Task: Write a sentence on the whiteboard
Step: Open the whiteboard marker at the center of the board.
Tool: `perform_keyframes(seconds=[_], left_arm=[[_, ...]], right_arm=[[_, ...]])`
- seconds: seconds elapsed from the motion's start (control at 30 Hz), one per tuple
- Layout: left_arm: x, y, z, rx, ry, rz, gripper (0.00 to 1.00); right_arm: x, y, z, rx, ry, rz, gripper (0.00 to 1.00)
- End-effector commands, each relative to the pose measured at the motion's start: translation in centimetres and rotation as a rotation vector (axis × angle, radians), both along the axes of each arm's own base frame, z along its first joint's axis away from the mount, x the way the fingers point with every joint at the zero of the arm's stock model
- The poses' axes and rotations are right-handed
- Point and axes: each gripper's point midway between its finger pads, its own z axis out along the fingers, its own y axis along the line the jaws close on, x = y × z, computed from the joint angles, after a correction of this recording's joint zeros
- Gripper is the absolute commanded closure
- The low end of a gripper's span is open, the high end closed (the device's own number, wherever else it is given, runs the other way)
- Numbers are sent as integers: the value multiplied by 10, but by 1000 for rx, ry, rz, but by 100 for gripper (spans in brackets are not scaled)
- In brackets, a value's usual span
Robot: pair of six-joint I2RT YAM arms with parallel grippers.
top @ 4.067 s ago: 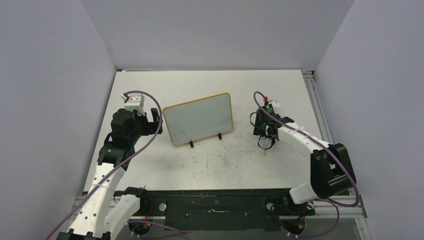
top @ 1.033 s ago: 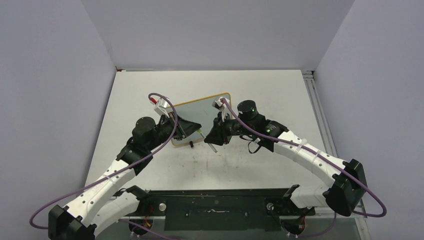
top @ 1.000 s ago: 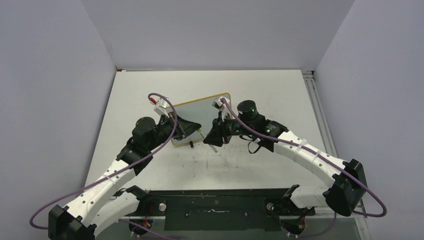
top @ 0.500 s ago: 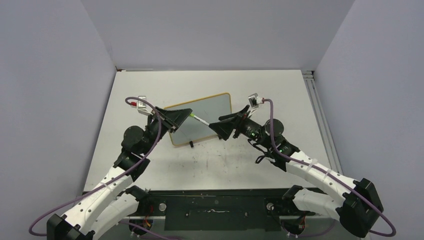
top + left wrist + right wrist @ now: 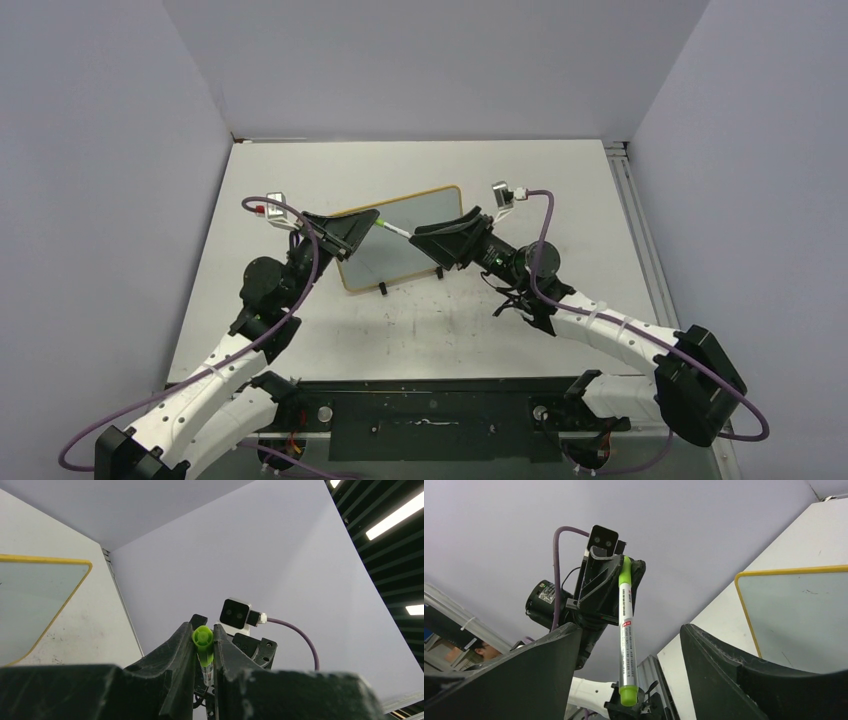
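1 green marker (image 5: pixel 397 231) hangs in left jaws above the whiteboard (image 5: pixel 395 264).

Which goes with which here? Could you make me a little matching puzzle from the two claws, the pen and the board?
Things:
1. left gripper
2. right gripper
3. marker
4. whiteboard

Descriptions:
a. has a yellow frame
b. fingers wide open
c. white barrel with green ends
d. shut on a green end of the marker

Pairs: 1-d, 2-b, 3-c, 4-a
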Motion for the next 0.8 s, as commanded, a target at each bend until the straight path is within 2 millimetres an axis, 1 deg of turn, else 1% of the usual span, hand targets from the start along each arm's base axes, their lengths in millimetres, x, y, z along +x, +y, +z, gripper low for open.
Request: perform_keyframes(seconds=[0.0,0.13,0.23,0.5,0.77], left_arm=[[-2,6,21,-36,-66,19,100],[-1,7,20,-22,-68,27,100],[-1,6,22,-3,-72,30,100],[1,8,19,17,-68,48,100],[1,10,21,13,-75,60,100]], right_arm=[[-12,2,39,91,-86,39,30],[-15,8,39,84,-89,63,42],[-13,10,38,67,-89,55,48],[-12,15,33,28,-89,64,58],[-12,20,26,3,-73,75,62]])
